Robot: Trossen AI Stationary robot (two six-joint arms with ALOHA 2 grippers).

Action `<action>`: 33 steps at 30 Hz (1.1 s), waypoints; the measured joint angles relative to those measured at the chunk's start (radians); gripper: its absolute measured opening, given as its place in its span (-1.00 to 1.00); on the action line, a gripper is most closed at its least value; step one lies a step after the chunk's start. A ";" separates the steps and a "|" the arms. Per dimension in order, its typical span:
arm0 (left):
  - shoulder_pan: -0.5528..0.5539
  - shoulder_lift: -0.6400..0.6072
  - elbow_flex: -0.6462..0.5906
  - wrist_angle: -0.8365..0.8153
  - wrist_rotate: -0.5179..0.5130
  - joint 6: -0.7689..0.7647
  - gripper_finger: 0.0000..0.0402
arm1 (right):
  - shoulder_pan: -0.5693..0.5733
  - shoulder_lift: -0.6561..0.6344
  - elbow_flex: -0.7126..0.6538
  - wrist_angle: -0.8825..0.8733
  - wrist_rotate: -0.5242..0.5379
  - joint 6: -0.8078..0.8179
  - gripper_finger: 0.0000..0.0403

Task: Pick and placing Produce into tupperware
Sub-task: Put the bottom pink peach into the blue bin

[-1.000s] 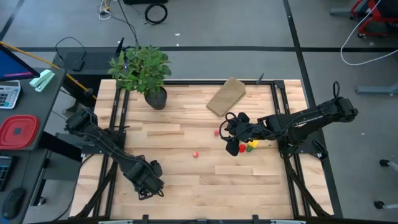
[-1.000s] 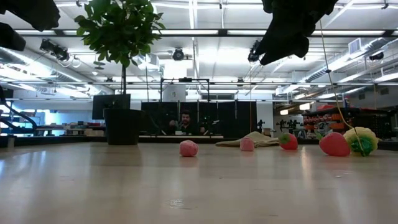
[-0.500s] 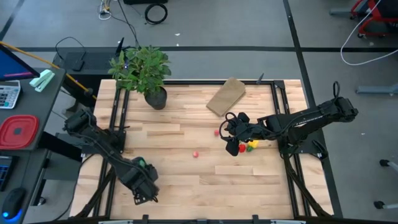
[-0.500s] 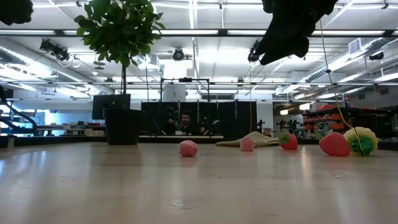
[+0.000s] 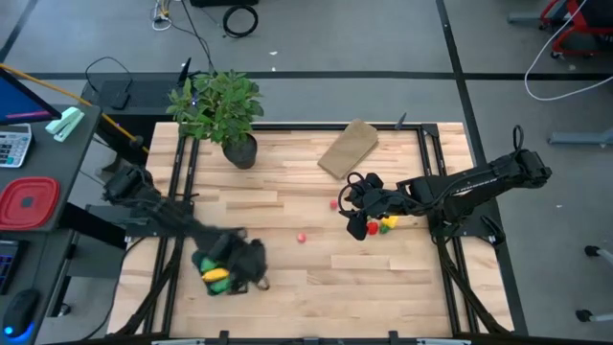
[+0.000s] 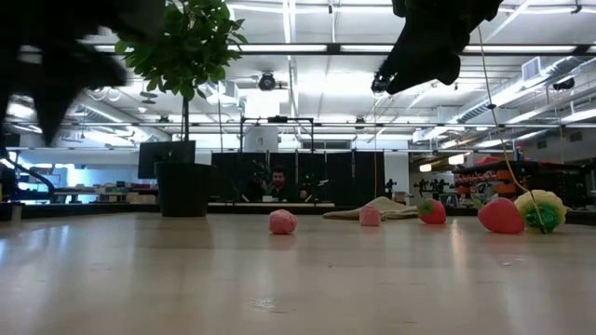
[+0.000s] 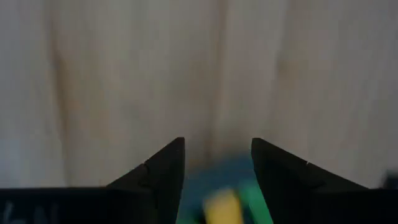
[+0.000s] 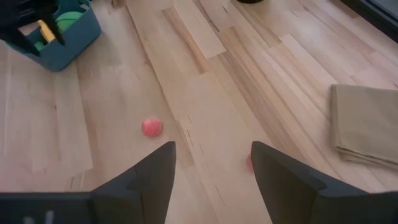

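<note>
In the high view, the table (image 5: 287, 206) was of pale wooden planks with a dark frame along its edges. A potted leafy plant (image 5: 218, 107) stood near the far left corner and a flat tan cloth (image 5: 348, 148) lay near the far middle. The left gripper (image 5: 239, 268) hung blurred over the near left part, right by the yellow and green produce (image 5: 213, 273); the tub itself was hard to make out there. The right gripper (image 5: 354, 203) reached in from the right side, well above a cluster of small pieces (image 5: 380, 226) in red, yellow and green. A small pink ball (image 5: 301, 237) lay alone mid-table.

In the low view, round pink and red toys (image 6: 282, 221) sat on the smooth tabletop, with the right arm dark overhead.

In the left wrist view, the left gripper's two dark wedge-shaped fingers (image 7: 165, 168) stood spread apart, with the blurred blue tupperware (image 7: 217, 180) between them holding yellow and green.

In the right wrist view, the right gripper's fingers (image 8: 152, 171) were spread wide and held nothing. The rounded blue tub sat far off with the left gripper at it, well apart from the pink ball
</note>
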 joint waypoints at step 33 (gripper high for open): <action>0.362 0.217 -0.001 0.619 -0.068 0.301 -0.14 | -0.002 0.000 0.000 -0.004 0.011 -0.017 0.09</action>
